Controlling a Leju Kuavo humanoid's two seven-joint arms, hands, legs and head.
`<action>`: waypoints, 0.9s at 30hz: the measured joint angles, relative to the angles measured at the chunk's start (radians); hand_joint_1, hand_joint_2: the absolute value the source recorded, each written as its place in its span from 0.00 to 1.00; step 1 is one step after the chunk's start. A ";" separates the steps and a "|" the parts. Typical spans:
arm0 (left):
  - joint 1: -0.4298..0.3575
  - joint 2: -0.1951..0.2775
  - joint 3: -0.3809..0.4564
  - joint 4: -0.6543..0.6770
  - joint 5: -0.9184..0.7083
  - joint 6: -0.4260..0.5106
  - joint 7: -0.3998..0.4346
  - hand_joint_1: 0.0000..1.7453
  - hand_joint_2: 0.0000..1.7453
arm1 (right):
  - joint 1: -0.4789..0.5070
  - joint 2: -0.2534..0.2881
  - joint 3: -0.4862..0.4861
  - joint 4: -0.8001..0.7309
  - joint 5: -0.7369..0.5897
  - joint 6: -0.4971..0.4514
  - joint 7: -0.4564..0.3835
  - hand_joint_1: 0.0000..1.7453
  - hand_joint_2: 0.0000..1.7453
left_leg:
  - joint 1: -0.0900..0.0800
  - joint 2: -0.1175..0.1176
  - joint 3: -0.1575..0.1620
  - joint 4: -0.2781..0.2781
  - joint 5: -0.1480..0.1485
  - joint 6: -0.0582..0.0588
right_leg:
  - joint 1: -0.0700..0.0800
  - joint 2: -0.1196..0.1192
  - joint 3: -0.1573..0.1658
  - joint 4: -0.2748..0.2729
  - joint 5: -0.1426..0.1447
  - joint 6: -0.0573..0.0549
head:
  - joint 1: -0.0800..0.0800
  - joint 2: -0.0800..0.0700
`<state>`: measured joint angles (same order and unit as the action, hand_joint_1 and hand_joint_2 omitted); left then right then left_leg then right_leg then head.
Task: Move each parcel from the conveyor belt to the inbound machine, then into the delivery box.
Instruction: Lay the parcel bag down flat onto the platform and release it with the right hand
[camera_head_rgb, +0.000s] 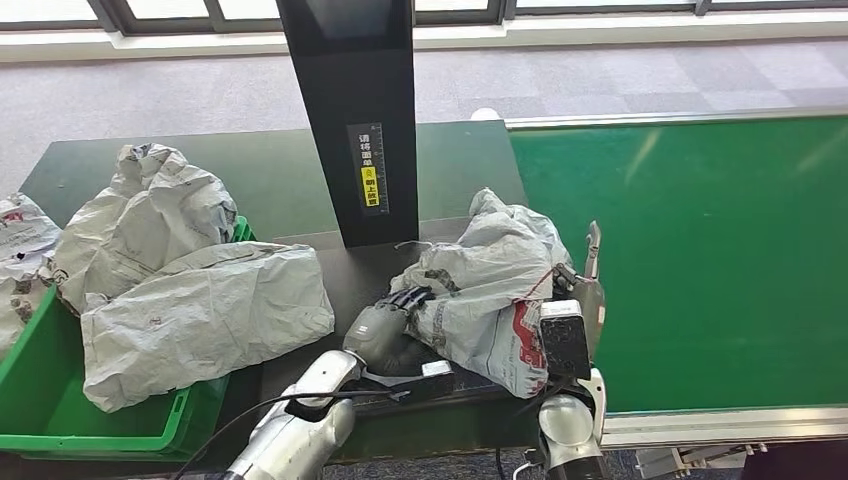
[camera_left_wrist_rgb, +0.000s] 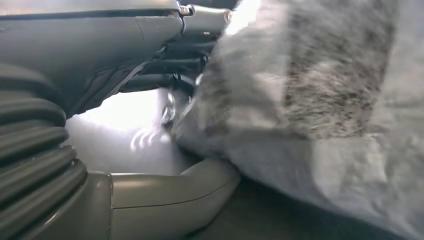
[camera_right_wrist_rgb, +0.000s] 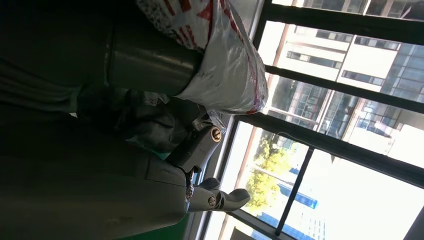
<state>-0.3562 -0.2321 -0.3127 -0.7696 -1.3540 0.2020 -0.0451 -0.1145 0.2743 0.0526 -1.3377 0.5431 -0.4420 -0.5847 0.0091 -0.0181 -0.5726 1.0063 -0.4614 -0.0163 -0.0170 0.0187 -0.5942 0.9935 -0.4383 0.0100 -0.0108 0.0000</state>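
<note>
A: Where is the parcel (camera_head_rgb: 497, 285) right now?

B: It sits on the dark platform (camera_head_rgb: 350, 270) of the inbound machine, just in front of the black scanner column (camera_head_rgb: 358, 110) and slightly toward the conveyor side. It is a crumpled grey bag with red print near its lower end.

A: Are the hands on it?

B: Both. The left hand (camera_head_rgb: 385, 325) presses against the parcel's side that faces away from the belt, dark fingers (camera_head_rgb: 410, 296) laid on the bag; the left wrist view shows the thumb (camera_left_wrist_rgb: 175, 192) tucked under the grey plastic (camera_left_wrist_rgb: 310, 100). The right hand (camera_head_rgb: 580, 290) is on the belt side of the parcel, with 1 finger pointing up past it. In the right wrist view the thumb (camera_right_wrist_rgb: 150, 62) pushes into the white-and-red plastic (camera_right_wrist_rgb: 225, 60). So the bag is squeezed between the 2 hands.

A: And the conveyor belt (camera_head_rgb: 700, 260)?

B: Green, starting just beside the column's platform and running away to the robot's right.

A: The delivery box (camera_head_rgb: 60, 400)?

B: A green crate on the far side of the column from the belt, holding 2 grey bags (camera_head_rgb: 190, 300); 1 more bag (camera_head_rgb: 15, 250) lies just beyond it at the frame edge.
</note>
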 joint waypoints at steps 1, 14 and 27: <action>-0.009 -0.001 -0.008 0.016 -0.025 0.003 0.012 1.00 1.00 | 0.000 0.000 0.000 -0.001 0.000 0.001 0.000 0.00 0.00 | 0.000 0.000 0.000 0.000 0.000 0.000 | 0.000 0.000 0.001 0.000 0.000 0.000 | 0.000 0.000; -0.047 -0.014 -0.035 0.085 -0.058 0.014 0.029 1.00 1.00 | 0.000 0.000 0.000 -0.002 0.000 0.003 0.000 0.00 0.00 | 0.000 -0.002 0.002 0.000 0.000 0.000 | 0.000 -0.002 0.003 0.000 0.000 0.000 | 0.000 0.000; -0.051 -0.016 -0.036 0.096 -0.058 0.014 0.032 1.00 1.00 | 0.000 0.000 0.000 -0.003 -0.001 0.003 -0.001 0.00 0.00 | 0.000 -0.002 0.004 0.000 0.000 0.000 | 0.000 -0.002 0.005 0.000 0.000 0.000 | 0.000 0.000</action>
<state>-0.4069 -0.2483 -0.3487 -0.6738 -1.4118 0.2159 -0.0135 -0.1143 0.2743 0.0526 -1.3404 0.5426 -0.4395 -0.5860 0.0091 -0.0199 -0.5689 1.0062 -0.4612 -0.0161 -0.0169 0.0165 -0.5893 0.9934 -0.4384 0.0100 -0.0107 0.0000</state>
